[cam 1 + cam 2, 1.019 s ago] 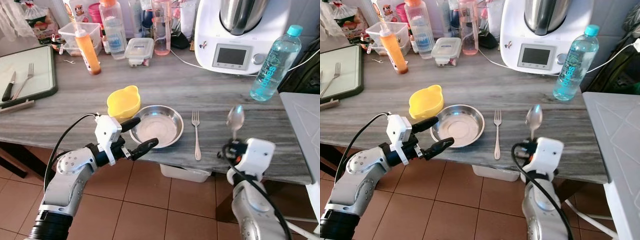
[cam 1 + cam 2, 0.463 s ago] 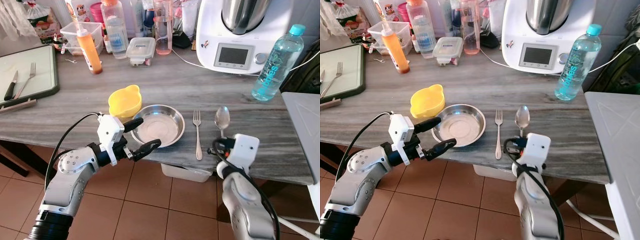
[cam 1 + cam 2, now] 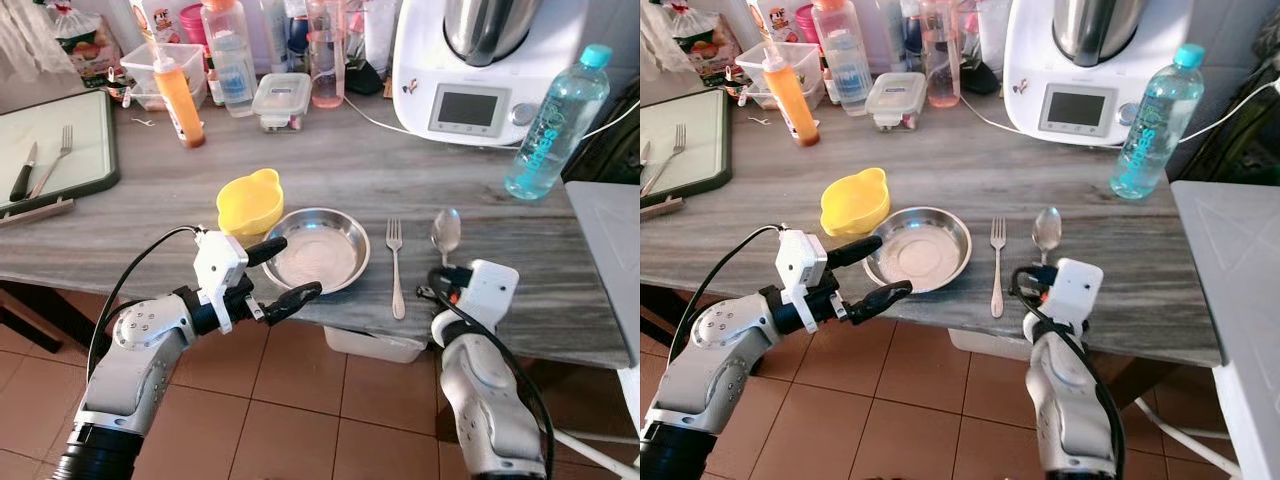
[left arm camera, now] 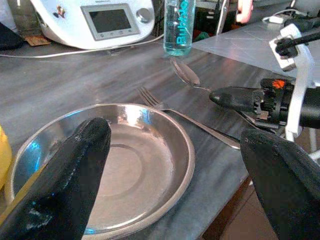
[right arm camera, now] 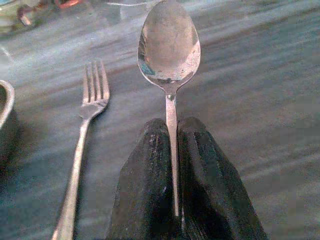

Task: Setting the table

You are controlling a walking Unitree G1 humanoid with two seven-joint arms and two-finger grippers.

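A steel bowl (image 3: 315, 255) sits near the counter's front edge, with a yellow cup (image 3: 248, 203) touching its left side. A fork (image 3: 394, 265) lies to the right of the bowl. Just right of the fork is a spoon (image 3: 445, 233), bowl end pointing away from me; my right gripper (image 5: 172, 165) is shut on its handle. The spoon rests low over the counter (image 3: 330, 170), parallel to the fork (image 5: 80, 150). My left gripper (image 3: 280, 272) is open at the front left rim of the steel bowl (image 4: 120, 165), its fingertips (image 4: 75, 165) spread wide.
A white kitchen machine (image 3: 485, 60) and a water bottle (image 3: 555, 125) stand at the back right. Bottles and food boxes (image 3: 235, 70) line the back left. A green board (image 3: 50, 150) with a knife and fork lies at the far left. A grey surface (image 3: 610, 260) borders the right.
My right gripper has carried the spoon left, from out at the right to close beside the fork, and lowered it towards the counter. The left gripper has stayed by the bowl.
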